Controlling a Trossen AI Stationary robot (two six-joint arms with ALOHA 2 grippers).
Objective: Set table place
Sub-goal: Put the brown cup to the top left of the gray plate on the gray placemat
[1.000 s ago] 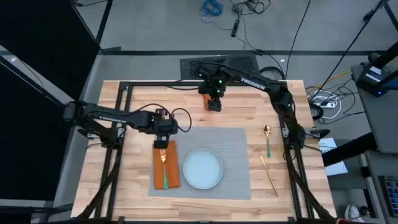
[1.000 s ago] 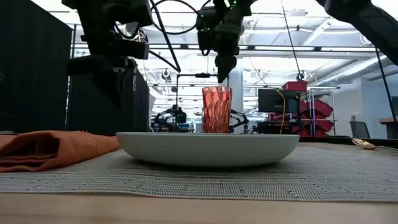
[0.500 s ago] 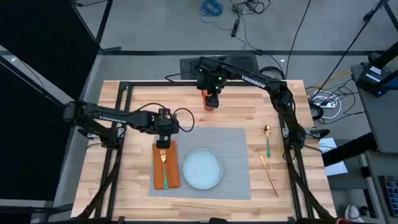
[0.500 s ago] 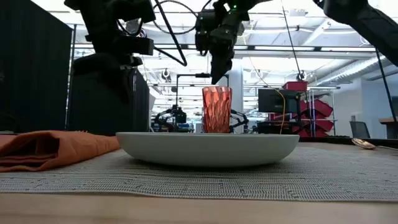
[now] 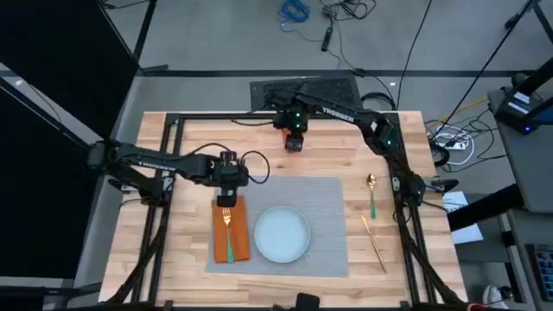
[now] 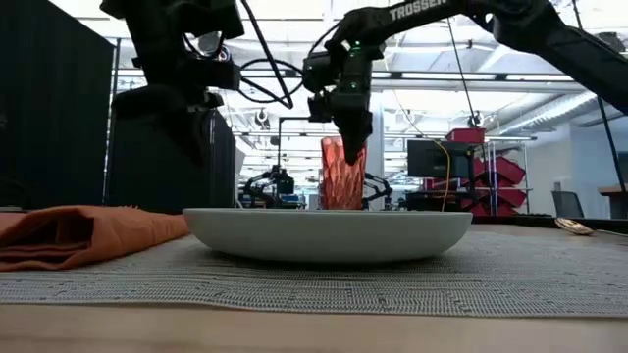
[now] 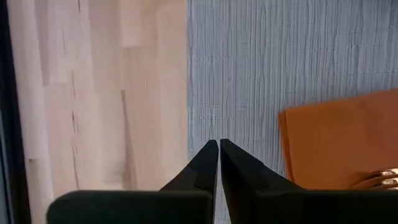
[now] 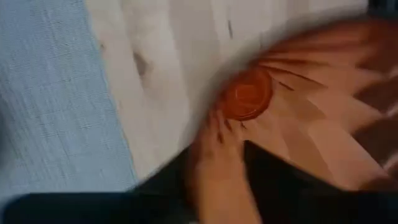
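The orange tumbler (image 6: pixel 341 186) stands upright on the bare table (image 5: pixel 190 138), beyond the far edge of the grey placemat (image 5: pixel 328 194). My right gripper (image 6: pixel 351 147) is down on its rim, still open around its wall. The pale-blue plate (image 5: pixel 281 234) sits mid-mat. On the mat's left lies the orange napkin (image 5: pixel 237 246), with a green-handled fork (image 5: pixel 228 233) on top. My left gripper (image 7: pixel 218 144) hangs shut, holding nothing, well above the mat's far left corner, beside the napkin's far end. My right gripper has the tumbler's wall at the rim (image 8: pixel 214 155) between its fingers, one finger inside the cup and one outside. The fingers come from above, pointing down. The tumbler stands upright with its base on the table.
A green-handled spoon (image 5: pixel 371 194) and a gold knife (image 5: pixel 374 242) lie on bare wood to the right of the placemat. Black frame rails run along the table's left and right sides.
My right gripper has come down from just above the tumbler until its fingers reach over the rim. The tumbler has stayed where it was.
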